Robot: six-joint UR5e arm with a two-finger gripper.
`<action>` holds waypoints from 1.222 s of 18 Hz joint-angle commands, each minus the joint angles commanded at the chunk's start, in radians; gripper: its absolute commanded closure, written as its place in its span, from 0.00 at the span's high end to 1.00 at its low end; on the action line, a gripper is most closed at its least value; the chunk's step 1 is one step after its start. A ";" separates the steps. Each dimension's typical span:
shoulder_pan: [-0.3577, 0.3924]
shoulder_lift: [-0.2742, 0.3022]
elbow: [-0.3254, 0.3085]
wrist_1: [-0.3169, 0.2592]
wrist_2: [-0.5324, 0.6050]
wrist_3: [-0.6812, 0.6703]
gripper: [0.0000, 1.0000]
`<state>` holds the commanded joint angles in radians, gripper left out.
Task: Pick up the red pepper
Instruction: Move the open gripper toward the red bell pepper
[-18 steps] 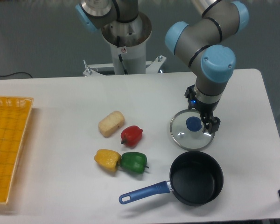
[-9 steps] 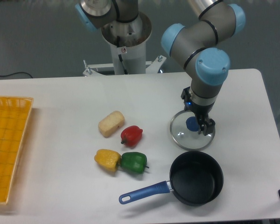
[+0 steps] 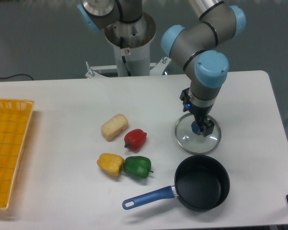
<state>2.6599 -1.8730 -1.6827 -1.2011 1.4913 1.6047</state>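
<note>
Gripper, finger state indiscernible, above the glass lid; red pepper well apart from its fingers.

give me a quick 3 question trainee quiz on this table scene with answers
1. True or false: the red pepper is held by the gripper.
2. Which pepper touches the green pepper? A) red B) yellow C) neither
3. What lies under the gripper?

Key
1. False; it lies on the table, well apart from the gripper.
2. B, the yellow pepper.
3. The glass lid with the blue knob, beside the pot.
</note>
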 joint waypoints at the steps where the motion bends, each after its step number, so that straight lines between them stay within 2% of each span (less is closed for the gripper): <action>1: 0.002 0.006 -0.018 0.002 -0.023 -0.002 1.00; 8: 0.005 0.032 -0.097 0.008 -0.108 -0.058 1.00; 10: 0.008 0.035 -0.133 0.040 -0.132 -0.069 1.00; 12: 0.003 0.038 -0.196 0.113 -0.160 -0.127 1.00; 14: -0.005 0.037 -0.232 0.178 -0.166 -0.163 1.00; 17: -0.038 0.032 -0.241 0.195 -0.166 -0.199 1.00; 19: -0.070 0.022 -0.241 0.230 -0.166 -0.258 1.00; 22: -0.098 0.008 -0.242 0.239 -0.166 -0.284 1.00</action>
<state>2.5618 -1.8653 -1.9251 -0.9618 1.3254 1.3208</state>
